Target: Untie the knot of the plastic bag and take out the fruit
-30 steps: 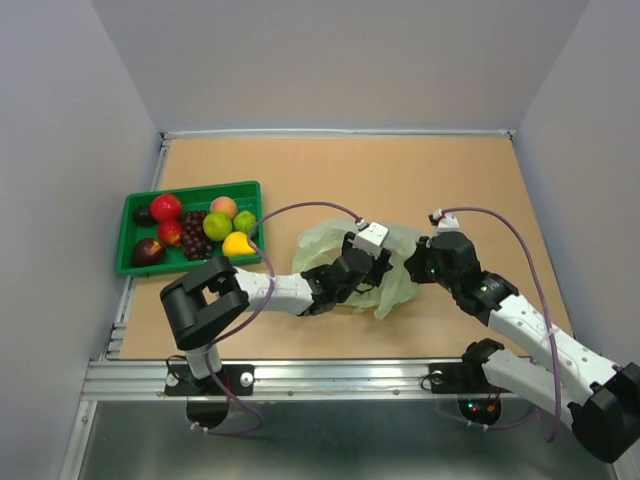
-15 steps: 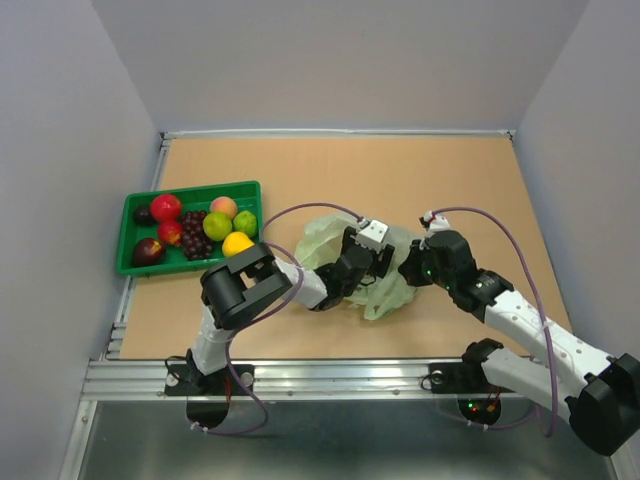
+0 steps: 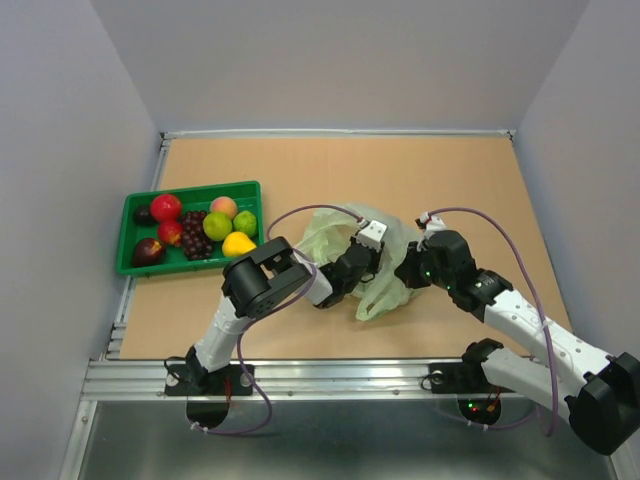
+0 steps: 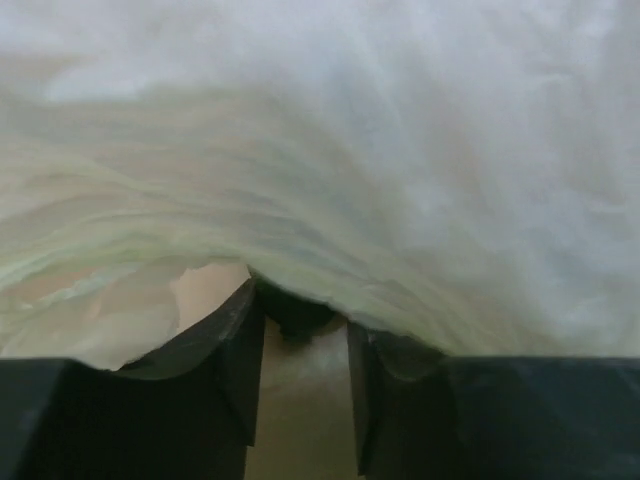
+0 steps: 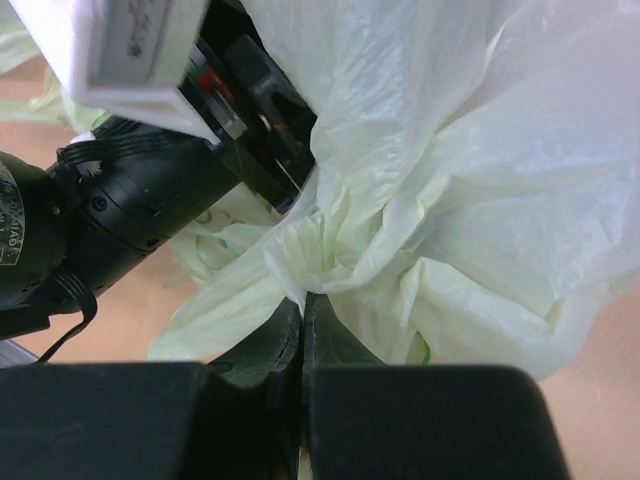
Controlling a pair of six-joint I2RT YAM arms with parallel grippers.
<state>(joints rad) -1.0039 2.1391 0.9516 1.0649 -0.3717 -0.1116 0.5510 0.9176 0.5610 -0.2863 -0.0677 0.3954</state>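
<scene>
Plastic bag (image 3: 385,262): it lay crumpled mid-counter (image 3: 450,170), between your 2 arms and well apart from the green tray (image 3: 200,188).
Knot (image 5: 322,250): a bunched lump sat at the right fingertips; you could not tell whether it was tied or loose.
Right pincer (image 5: 303,312): pressed together on a fold of film just below that lump.
Left pincer (image 4: 300,318): buried under the film with a narrow gap between its fingers; whether it nipped a fold could not be told.
Fruit (image 3: 217,226): several pieces sat in the tray; a dark green one showed in the bag, between the left fingertips.
Step, as judged: pulling the bag's mouth open.
Doing it well: you wanted the right grip as anchor and a slow, low left pull, so thin film stretched rather than tore.
</scene>
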